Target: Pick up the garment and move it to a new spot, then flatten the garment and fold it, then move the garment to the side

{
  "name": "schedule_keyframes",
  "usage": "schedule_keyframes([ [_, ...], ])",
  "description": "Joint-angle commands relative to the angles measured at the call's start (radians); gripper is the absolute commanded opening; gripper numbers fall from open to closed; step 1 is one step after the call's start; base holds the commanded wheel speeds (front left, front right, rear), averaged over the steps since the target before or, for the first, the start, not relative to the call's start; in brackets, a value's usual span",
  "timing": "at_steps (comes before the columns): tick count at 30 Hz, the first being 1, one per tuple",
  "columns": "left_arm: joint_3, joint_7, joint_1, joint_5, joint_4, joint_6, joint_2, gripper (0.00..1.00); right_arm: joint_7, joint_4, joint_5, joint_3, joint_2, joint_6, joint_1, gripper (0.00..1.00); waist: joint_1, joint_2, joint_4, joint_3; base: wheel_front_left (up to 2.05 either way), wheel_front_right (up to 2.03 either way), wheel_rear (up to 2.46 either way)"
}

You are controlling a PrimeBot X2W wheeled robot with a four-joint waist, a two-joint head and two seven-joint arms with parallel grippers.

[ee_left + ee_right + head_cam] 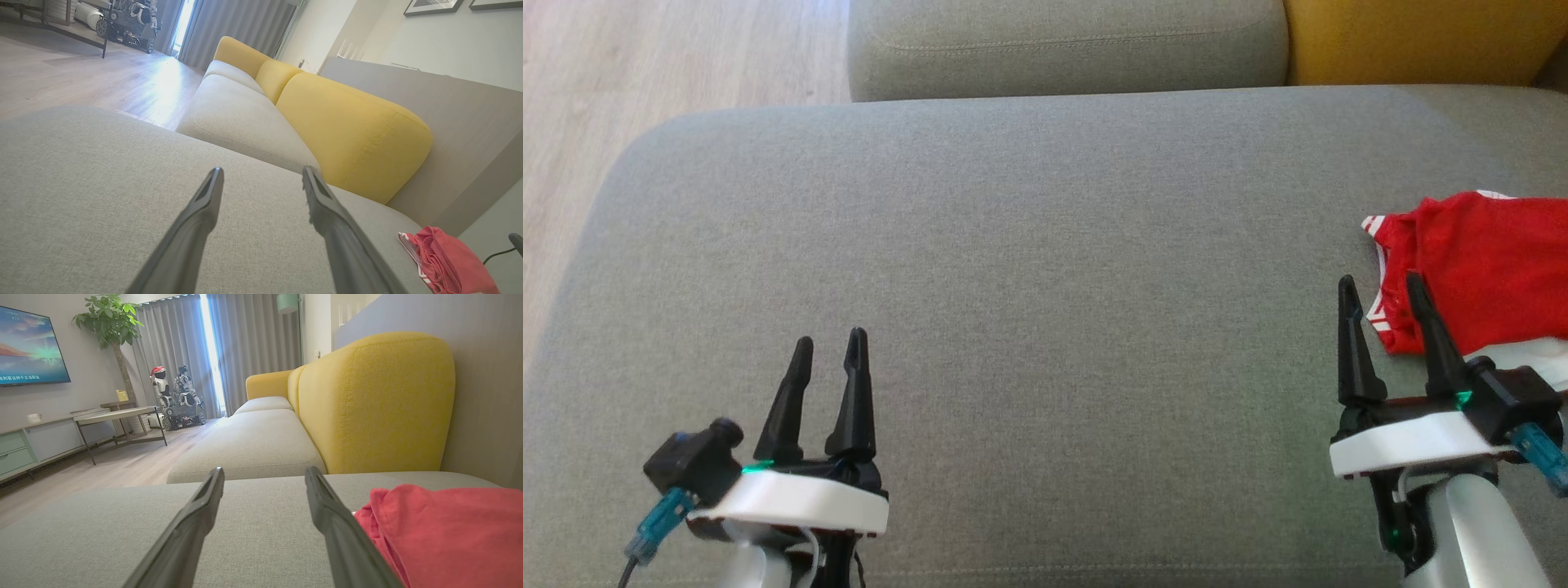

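The garment (pixel 1486 261) is red with white stripes at its hem and lies in a folded heap at the right edge of the grey sofa seat (pixel 1029 269). In the right wrist view the garment (pixel 445 526) lies just right of my fingers. My right gripper (pixel 1382 287) hovers open at the garment's left edge, its right finger in front of the cloth, nothing between its jaws. My left gripper (pixel 831 341) stands open and empty over the seat at the lower left, far from the cloth. The left wrist view shows the garment (pixel 445 261) at its lower right.
A second grey seat cushion (pixel 1062 45) adjoins at the back, with a yellow backrest (pixel 1413 37) to its right. Wooden floor (pixel 645 73) lies past the seat's left edge. Across the room stand a low table (pixel 118 416) and another robot (pixel 175 398).
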Motion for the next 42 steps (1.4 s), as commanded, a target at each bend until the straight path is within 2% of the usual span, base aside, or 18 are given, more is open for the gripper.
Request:
schedule_keyframes([
  [1, 0.037, -0.005, -0.031, -0.006, -0.032, -0.007, 0.002, 1.0, -0.011, -0.038, -0.004, 0.021, 0.003, -0.001, -0.025, 1.0, 0.0001, 0.0, 0.001, 0.001, 0.0, 0.0, 0.0],
  [16, 0.045, -0.005, -0.028, -0.026, -0.026, -0.005, 0.002, 1.0, -0.012, -0.03, 0.005, 0.035, 0.007, -0.001, -0.027, 1.0, 0.0001, 0.0, 0.001, -0.002, 0.0, 0.0, 0.0],
  [17, 0.005, 0.0, 0.0, -0.026, 0.004, 0.0, 0.0, 0.0, 0.0, 0.0, 0.002, 0.012, 0.0, 0.0, 0.0, 0.0, 0.0001, 0.0, 0.0, -0.002, 0.0, 0.0, 0.0],
  [21, 0.0, 0.002, 0.005, -0.031, 0.035, 0.001, -0.001, 0.0, 0.003, 0.03, 0.007, 0.012, 0.001, 0.0, 0.006, 0.0, 0.0001, 0.0, 0.0, -0.002, 0.0, 0.0, 0.0],
  [42, 0.039, 0.057, -0.019, -0.235, 0.059, -0.014, 0.01, 0.0, 0.067, 0.027, 0.263, -0.013, 0.004, 0.0, 0.005, 0.0, 0.0001, 0.0, -0.006, -0.006, 0.0, 0.0, 0.0],
])
